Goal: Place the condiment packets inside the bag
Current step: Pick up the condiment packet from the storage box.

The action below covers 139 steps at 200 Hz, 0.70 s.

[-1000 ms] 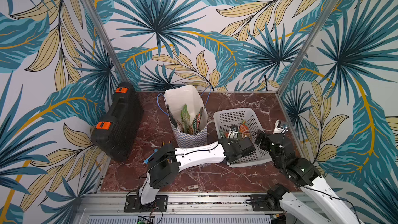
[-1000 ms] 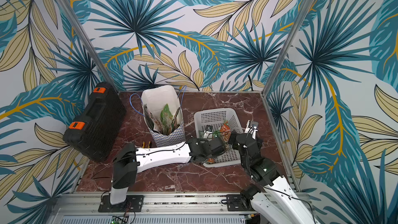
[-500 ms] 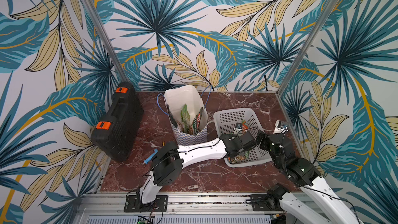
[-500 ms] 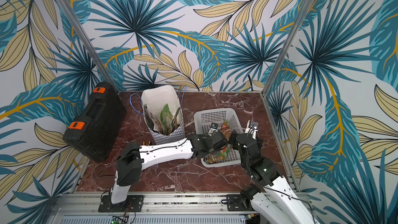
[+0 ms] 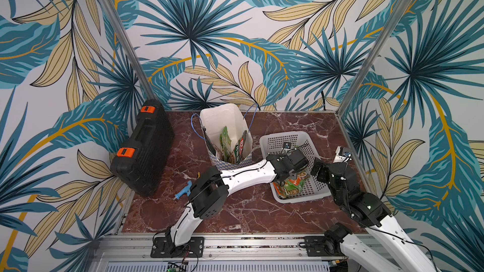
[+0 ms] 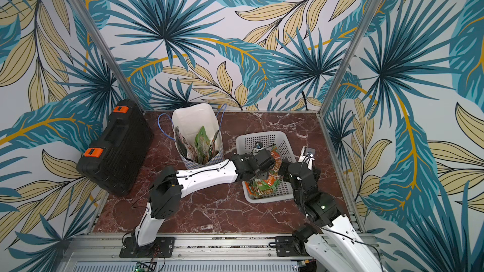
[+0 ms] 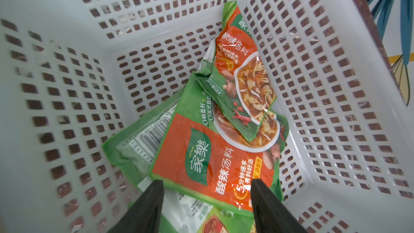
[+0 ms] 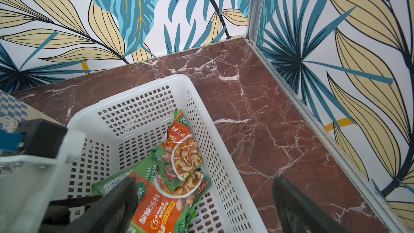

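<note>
left end effector (image 7: 206,182), jaws apart, over packet (image 7: 215,151)

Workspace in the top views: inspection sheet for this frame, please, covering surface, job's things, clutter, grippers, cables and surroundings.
Surface: red marble tabletop, no spills seen.
Job's things: paper bag upright, holding several packets; more green-orange condiment packets lie in the white basket.
Clutter: black tool case against the left wall; small blue tool on the table.
Grippers: left gripper open, down in the basket over those packets; right gripper open by the basket's rim, holding nothing.
Cables: black cables along the arms.
Surroundings: leaf-print walls.
</note>
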Motion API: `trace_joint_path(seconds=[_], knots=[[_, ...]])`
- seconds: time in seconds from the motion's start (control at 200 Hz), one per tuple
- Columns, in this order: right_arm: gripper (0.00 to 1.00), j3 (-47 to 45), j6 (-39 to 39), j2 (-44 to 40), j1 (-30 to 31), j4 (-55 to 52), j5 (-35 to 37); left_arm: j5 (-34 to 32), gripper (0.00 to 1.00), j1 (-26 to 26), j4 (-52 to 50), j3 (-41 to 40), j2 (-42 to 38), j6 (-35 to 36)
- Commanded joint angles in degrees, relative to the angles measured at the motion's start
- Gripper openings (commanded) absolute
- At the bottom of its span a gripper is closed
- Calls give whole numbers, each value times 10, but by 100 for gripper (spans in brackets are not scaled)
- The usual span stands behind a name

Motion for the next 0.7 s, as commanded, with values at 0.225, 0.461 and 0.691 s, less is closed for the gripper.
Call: trace_joint_path(seconds=[0.225, 0.461, 0.691], knots=[[100, -6, 5, -6, -4, -2, 8, 47, 73, 29, -19, 37, 44, -61], [100, -7, 4, -6, -5, -3, 7, 52, 86, 34, -8, 14, 28, -88], [99, -7, 4, -5, -5, -2, 4, -1, 97, 35, -58, -9, -1, -155]])
